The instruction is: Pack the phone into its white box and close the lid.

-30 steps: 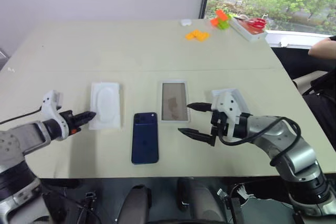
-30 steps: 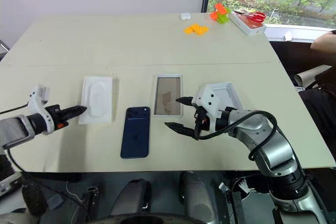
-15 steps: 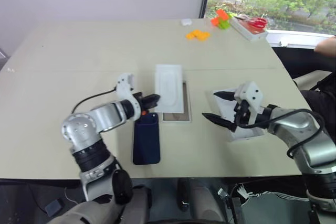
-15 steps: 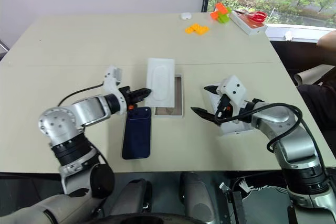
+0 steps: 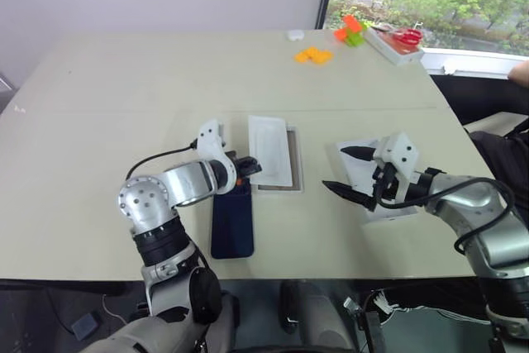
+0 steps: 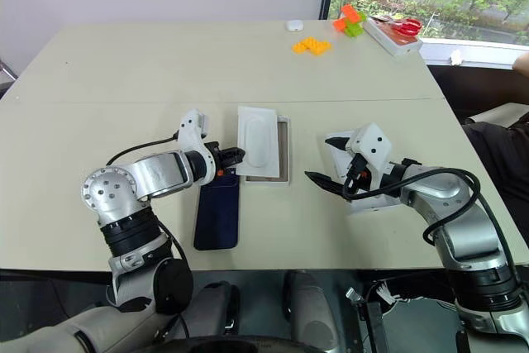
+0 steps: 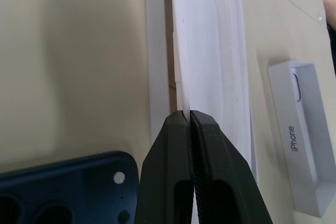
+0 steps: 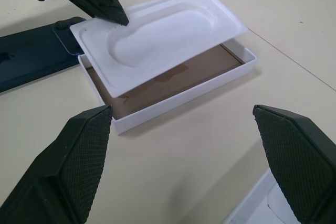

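My left gripper [image 5: 249,169] is shut on the left edge of a white moulded insert [image 5: 271,148] and holds it tilted over the white box [image 8: 233,68]. The box's tan floor shows under the insert. Left of the box the dark blue phone [image 5: 232,219] lies flat on the table, back up, partly under my left wrist. My right gripper [image 5: 347,171] hangs open above the lid [image 7: 307,129], which lies to the right of the box with its inside up. Nothing sits between the right fingers [image 8: 79,156].
Orange blocks [image 5: 312,55], green and orange pieces [image 5: 350,31], a small white object [image 5: 294,35] and a white case with red scissors [image 5: 401,36] lie at the table's far right. A person's arm [image 5: 521,72] shows at the right edge.
My left gripper carried the moulded insert from left of the phone to the right, over the white box. My right gripper drew back to the right, from beside the box to above the lid.
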Controlling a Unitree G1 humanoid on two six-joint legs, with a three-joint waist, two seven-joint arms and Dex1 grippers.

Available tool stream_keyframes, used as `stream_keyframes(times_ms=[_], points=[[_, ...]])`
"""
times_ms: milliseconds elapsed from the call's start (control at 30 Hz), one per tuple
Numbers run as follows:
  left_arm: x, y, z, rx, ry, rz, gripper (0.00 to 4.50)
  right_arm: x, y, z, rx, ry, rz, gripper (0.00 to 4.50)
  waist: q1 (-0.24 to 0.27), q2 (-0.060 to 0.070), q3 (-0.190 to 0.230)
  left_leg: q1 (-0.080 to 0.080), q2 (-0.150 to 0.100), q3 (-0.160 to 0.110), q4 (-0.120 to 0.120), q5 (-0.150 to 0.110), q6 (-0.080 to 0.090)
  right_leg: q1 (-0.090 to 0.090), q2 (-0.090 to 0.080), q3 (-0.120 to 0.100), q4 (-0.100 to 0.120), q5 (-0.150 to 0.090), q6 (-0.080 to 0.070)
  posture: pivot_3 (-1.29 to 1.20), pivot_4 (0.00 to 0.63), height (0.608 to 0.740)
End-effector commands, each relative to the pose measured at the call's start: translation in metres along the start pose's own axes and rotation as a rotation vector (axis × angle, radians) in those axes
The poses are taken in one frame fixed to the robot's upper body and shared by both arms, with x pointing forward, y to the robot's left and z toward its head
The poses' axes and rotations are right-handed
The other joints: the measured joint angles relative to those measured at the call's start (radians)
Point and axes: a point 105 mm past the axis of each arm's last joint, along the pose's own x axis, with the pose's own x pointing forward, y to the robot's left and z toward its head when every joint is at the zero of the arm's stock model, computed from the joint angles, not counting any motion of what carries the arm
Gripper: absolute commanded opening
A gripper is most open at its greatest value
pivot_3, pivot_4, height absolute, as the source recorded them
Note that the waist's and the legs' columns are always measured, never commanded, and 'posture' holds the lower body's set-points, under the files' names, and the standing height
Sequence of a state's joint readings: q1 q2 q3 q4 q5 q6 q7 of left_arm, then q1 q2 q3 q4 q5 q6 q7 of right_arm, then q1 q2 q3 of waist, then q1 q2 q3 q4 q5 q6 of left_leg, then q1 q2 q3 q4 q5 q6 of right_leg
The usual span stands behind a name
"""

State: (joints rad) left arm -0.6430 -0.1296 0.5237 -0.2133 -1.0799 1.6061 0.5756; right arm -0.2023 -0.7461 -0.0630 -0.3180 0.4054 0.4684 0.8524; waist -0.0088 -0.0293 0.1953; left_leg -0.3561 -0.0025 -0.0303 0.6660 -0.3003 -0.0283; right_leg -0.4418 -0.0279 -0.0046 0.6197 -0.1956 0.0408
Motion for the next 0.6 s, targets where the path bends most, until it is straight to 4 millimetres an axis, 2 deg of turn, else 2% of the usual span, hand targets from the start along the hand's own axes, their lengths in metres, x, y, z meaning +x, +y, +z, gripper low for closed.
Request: stream_keyframes(times_ms=[33,600], points=[[0.0009,-0.0150,0.0018,0.045,0.009,-0.038,0.03,-0.0029,-0.0006,0.0055,-0.026,-0.027,-0.003,4.50,0.000,0.000,0.000,0.000,0.000,0.000,0.000,0.000,0.000,0.000,0.000,0.000,-0.001,0.000,0.000,0.00,0.150,0.727],[0.0054,-0.0197,-0.0027,0.050,0.059,-0.053,0.03,-0.0009,0.0049,0.0048,-0.024,-0.034,0.010,4.50,0.000,0.000,0.000,0.000,0.000,0.000,0.000,0.000,0.000,0.000,0.000,0.000,-0.001,0.000,0.001,0.00,0.150,0.727]])
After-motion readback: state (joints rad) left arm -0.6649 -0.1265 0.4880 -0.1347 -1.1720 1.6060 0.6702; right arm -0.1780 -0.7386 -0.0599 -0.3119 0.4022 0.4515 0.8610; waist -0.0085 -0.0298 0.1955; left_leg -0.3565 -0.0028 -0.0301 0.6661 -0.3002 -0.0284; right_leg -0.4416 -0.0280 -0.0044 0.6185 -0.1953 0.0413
